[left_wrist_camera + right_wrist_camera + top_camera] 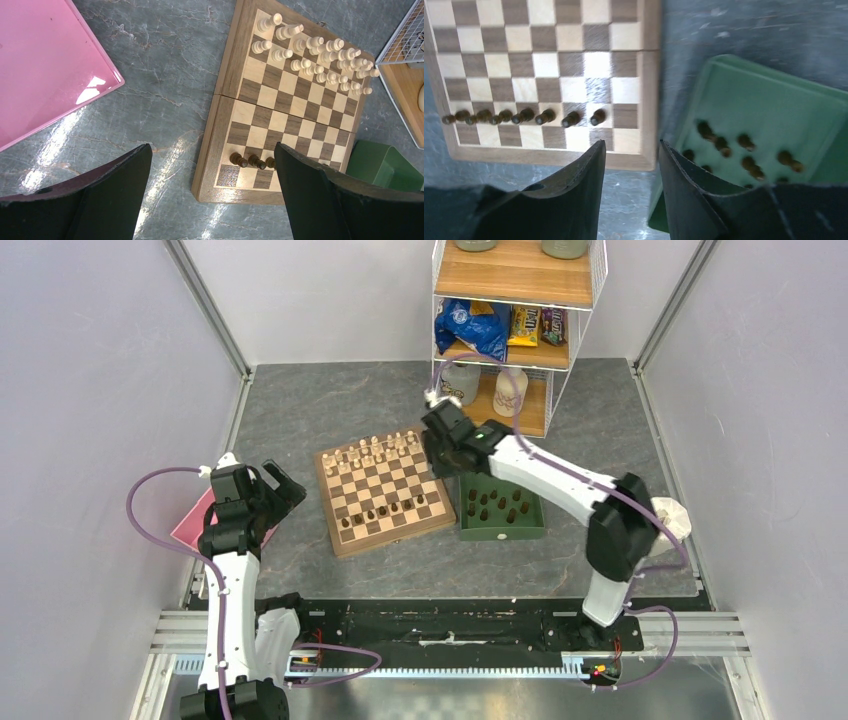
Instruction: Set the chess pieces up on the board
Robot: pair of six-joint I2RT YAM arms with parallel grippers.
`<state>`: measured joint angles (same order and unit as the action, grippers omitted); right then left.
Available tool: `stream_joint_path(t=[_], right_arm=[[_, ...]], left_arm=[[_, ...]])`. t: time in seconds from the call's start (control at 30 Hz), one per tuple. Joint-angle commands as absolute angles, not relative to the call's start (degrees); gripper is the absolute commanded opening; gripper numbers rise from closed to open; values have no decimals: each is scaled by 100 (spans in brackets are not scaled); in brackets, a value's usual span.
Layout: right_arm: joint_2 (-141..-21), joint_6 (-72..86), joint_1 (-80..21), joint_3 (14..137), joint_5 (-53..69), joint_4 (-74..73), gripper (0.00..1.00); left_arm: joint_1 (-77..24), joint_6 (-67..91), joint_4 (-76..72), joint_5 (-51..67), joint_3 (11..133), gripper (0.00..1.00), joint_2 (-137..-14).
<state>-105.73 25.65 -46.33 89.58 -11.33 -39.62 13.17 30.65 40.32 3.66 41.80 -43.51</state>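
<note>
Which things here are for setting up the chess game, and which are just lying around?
For the job:
- dark chess pieces, some in a row on the board
- green tray holding more of them

Just lying about:
- pink tray
- wire shelf
- snack bags
- bottles

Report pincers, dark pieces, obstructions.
Left pincer open, empty, left of board. Right pincer open, empty, by green tray. Row of dark pieces on board, more in tray. Nothing blocking.

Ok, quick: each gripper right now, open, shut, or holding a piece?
Left gripper: jaws wide open, empty.
Right gripper: jaws partly open, nothing between them.
</note>
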Motion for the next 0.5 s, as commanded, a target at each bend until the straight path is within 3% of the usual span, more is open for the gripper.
stream_joint_path(t=[0.0,0.17,0.47], right_arm=[[-9786,2694,-3822,8372,-1392,-3709,51],[-9737,2743,-3077,7810,-1002,-3743,50],[-10330,2662,-2799,7642,-589,-3753,44]], left_arm=[[1360,3157,3876,519,4157,99,-4298],[1360,3157,3867,536,4157,99,-4302],[1364,3155,3866,540,4157,99,-4317]])
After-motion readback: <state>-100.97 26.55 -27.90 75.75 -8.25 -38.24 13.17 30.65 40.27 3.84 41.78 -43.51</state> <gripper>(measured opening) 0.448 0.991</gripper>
